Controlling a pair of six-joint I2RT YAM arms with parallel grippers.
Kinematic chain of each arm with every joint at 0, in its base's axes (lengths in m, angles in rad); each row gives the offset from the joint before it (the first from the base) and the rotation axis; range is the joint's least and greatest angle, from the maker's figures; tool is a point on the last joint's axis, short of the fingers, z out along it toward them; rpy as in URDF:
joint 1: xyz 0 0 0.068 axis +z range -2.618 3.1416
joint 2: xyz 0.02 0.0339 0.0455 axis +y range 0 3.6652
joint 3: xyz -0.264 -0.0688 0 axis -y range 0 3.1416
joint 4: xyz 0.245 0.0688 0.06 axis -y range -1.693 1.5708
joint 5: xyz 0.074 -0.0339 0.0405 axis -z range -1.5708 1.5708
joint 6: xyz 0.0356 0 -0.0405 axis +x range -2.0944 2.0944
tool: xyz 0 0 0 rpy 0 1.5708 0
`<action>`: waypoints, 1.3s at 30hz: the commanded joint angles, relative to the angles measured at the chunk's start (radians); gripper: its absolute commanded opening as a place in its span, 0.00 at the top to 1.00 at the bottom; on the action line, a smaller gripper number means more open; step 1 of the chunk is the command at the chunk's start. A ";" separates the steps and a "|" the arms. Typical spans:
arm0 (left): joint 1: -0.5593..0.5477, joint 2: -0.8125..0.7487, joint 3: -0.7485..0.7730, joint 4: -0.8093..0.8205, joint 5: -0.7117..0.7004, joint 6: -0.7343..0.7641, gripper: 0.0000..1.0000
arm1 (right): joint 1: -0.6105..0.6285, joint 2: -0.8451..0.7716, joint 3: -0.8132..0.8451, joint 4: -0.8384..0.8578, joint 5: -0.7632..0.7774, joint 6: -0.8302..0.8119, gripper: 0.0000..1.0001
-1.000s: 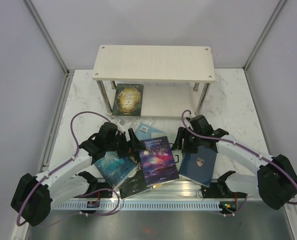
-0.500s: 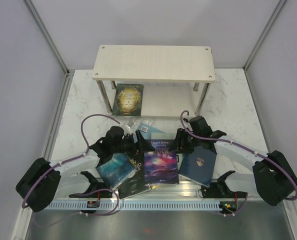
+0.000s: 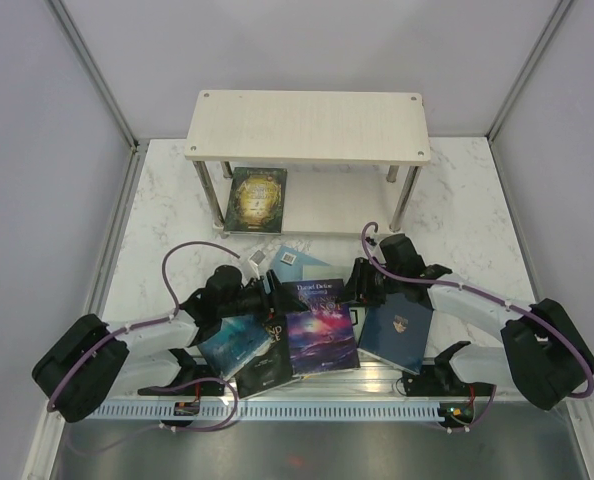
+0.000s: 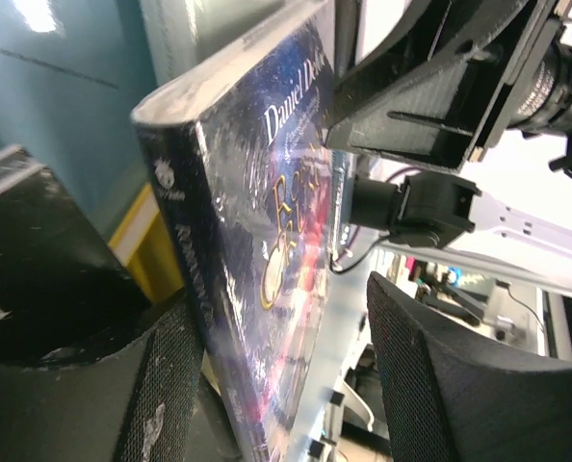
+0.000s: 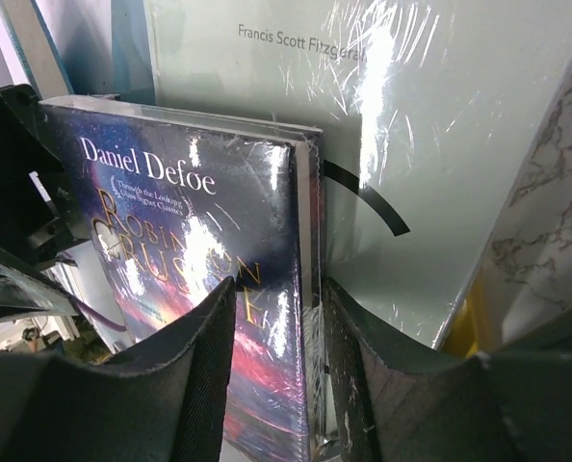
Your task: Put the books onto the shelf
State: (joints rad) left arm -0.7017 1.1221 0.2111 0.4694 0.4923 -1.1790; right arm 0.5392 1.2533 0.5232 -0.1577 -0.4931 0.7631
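My grippers at the purple book [image 3: 320,325]
It lies on the near pile, well apart from the shelf [image 3: 307,125]. Left gripper [image 4: 276,346] is open round its spine. Right gripper [image 5: 281,318]: part shut round its edge. I think it is light, stiff and slippery, so pinch its edges.

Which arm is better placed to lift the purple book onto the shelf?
Right, probably: the right gripper closely straddles the purple book's edge; the left gripper gapes wider around its spine.

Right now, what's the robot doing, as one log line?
left claw: open around galaxy book | right claw: gripping same book | shelf: one green-gold book on lower board
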 commanded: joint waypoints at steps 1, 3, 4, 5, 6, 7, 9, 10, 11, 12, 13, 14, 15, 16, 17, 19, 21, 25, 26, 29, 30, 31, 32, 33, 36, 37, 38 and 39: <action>-0.024 0.024 0.008 0.209 0.074 -0.059 0.32 | 0.008 0.032 -0.046 0.015 0.001 0.001 0.54; -0.035 0.027 0.017 0.210 0.069 -0.057 0.36 | 0.008 0.031 -0.049 0.020 -0.002 0.004 0.54; -0.038 0.030 0.020 0.213 0.071 -0.057 0.38 | 0.008 0.029 -0.051 0.020 -0.002 0.005 0.55; -0.039 0.031 0.024 0.218 0.074 -0.057 0.46 | 0.008 0.025 -0.052 0.023 -0.004 0.005 0.55; -0.041 0.033 0.024 0.239 0.074 -0.057 0.49 | 0.010 0.023 -0.052 0.024 -0.007 0.005 0.55; -0.044 0.033 0.022 0.248 0.074 -0.059 0.55 | 0.008 0.020 -0.055 0.026 -0.007 0.008 0.55; -0.047 0.033 0.017 0.284 0.084 -0.071 0.83 | 0.011 0.003 -0.060 0.041 -0.018 0.015 0.55; -0.045 0.031 0.014 0.314 0.089 -0.077 0.96 | 0.008 -0.006 -0.060 0.046 -0.028 0.016 0.53; -0.047 0.022 0.016 0.316 0.092 -0.088 0.98 | 0.008 -0.027 -0.058 0.050 -0.033 0.019 0.51; -0.047 0.013 0.017 0.310 0.094 -0.088 0.98 | 0.008 -0.041 -0.054 0.050 -0.036 0.022 0.47; -0.045 -0.005 0.034 0.249 0.086 -0.073 0.98 | 0.008 -0.058 -0.045 0.047 -0.038 0.025 0.25; -0.045 -0.052 0.049 0.182 0.072 -0.056 0.98 | 0.007 -0.098 -0.039 0.031 -0.033 0.033 0.12; -0.042 -0.088 0.069 0.108 0.059 -0.032 0.98 | 0.008 -0.116 -0.031 0.018 -0.029 0.036 0.03; -0.039 -0.119 0.111 -0.051 0.045 0.022 0.98 | 0.008 -0.138 -0.017 0.008 -0.022 0.039 0.02; -0.026 -0.149 0.128 -0.110 0.023 0.042 0.98 | 0.010 -0.173 -0.011 -0.006 -0.019 0.045 0.02; 0.013 -0.237 0.146 -0.184 0.054 0.059 0.98 | 0.008 -0.205 -0.002 -0.013 -0.025 0.062 0.02; 0.099 -0.310 0.148 -0.202 0.097 0.047 0.98 | 0.008 -0.244 0.000 -0.014 -0.042 0.083 0.02; 0.238 -0.395 0.154 -0.190 0.202 -0.016 0.98 | 0.010 -0.281 0.009 -0.011 -0.067 0.111 0.02; 0.266 -0.400 0.154 -0.146 0.230 -0.034 0.98 | 0.008 -0.291 0.011 0.000 -0.074 0.120 0.02; 0.280 -0.395 0.145 -0.025 0.270 -0.120 0.98 | 0.008 -0.292 0.018 0.055 -0.114 0.160 0.02; 0.280 -0.390 0.142 0.051 0.270 -0.140 0.98 | 0.008 -0.290 0.014 0.078 -0.145 0.174 0.02; 0.280 -0.377 0.134 0.087 0.272 -0.180 0.98 | 0.008 -0.288 0.011 0.128 -0.156 0.209 0.02; 0.281 -0.369 0.128 0.135 0.272 -0.203 0.98 | 0.008 -0.287 0.008 0.150 -0.169 0.223 0.02; 0.281 -0.360 0.119 0.241 0.272 -0.230 0.98 | 0.008 -0.285 -0.002 0.180 -0.179 0.240 0.02; 0.286 -0.311 0.077 0.421 0.261 -0.353 0.98 | 0.008 -0.285 -0.014 0.240 -0.206 0.278 0.02; 0.289 -0.302 0.067 0.507 0.253 -0.396 0.98 | 0.008 -0.288 -0.018 0.251 -0.211 0.286 0.02; 0.292 -0.292 0.063 0.534 0.250 -0.412 0.98 | 0.008 -0.292 -0.023 0.273 -0.222 0.301 0.03; 0.294 -0.277 0.065 0.554 0.249 -0.419 0.98 | 0.008 -0.293 -0.026 0.274 -0.223 0.304 0.06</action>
State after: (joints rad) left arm -0.4156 0.8417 0.2527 0.6376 0.6930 -1.4021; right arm 0.5461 0.9691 0.5011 0.0414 -0.6888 1.0245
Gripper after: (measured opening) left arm 0.253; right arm 0.963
